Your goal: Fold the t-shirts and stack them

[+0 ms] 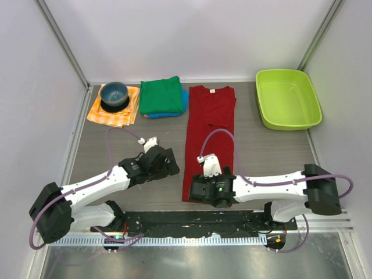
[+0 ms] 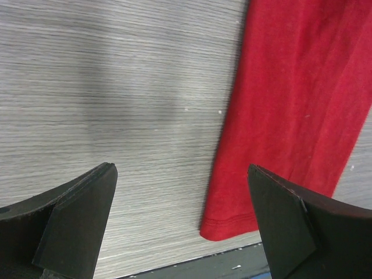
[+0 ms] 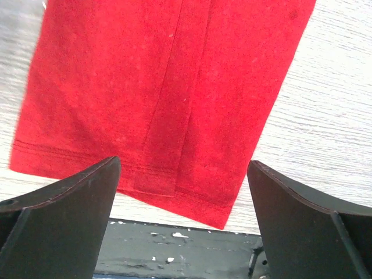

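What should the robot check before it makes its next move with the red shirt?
1. The left fingers are open: ok.
2. The right fingers are open: ok.
3. The red shirt lies flat in a long strip: ok.
4. Its near hem sits between the right fingers: ok.
5. The hem sits between the left fingers: not ok. Only one corner does, and the rest is bare table.
6. The green shirt rests folded on the blue shirt, ready for stacking: ok.
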You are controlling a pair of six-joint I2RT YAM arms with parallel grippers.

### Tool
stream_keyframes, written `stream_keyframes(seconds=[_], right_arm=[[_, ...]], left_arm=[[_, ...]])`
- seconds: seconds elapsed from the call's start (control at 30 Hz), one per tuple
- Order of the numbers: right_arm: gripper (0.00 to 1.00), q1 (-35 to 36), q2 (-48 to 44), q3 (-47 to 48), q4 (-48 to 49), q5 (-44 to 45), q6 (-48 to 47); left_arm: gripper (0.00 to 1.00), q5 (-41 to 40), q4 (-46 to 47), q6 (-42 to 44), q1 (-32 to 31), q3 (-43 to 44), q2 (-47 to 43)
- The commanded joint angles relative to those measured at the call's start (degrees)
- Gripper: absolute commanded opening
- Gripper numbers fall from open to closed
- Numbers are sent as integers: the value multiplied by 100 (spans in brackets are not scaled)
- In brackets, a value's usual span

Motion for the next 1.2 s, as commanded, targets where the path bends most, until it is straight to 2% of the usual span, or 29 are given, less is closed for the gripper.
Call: stream_keyframes(seconds=[0.0,0.17,0.23,0.37,0.63,0.87,1.07,1.13,1.17], right_arm=[[99,-133,-772,-321,-141,544,825],[99,-169,-1958,-1576,489,263,1539],[99,-169,-2740,-1956,746,114,1767],[99,-178,-3602,-2493,870,-184,1900],[96,-152,-3595,-2739,1151,-1222,2067],[95,-117,-3744,-3293,1319,-1566,2436],[94,-117,-4157,-3487,1195,-1539,2629],[93,-117,-4210,-3531,1195,-1557,2647],[92,-117,-4210,-3592,1204,-1557,2673]], left_arm=[[100,680,409,47,-55,343,265],[100,1392,1067,-348,-538,54,529],[100,1709,1446,-628,-757,-192,573],[100,1806,1885,-963,-916,-762,433],[96,1947,2141,-1245,-969,-1326,345],[91,2281,2720,-1412,-1013,-1537,890],[79,2343,2967,-1518,-1057,-1643,1153],[72,2343,2985,-1527,-1066,-1661,1171],[64,2334,3003,-1544,-1066,-1695,1189]])
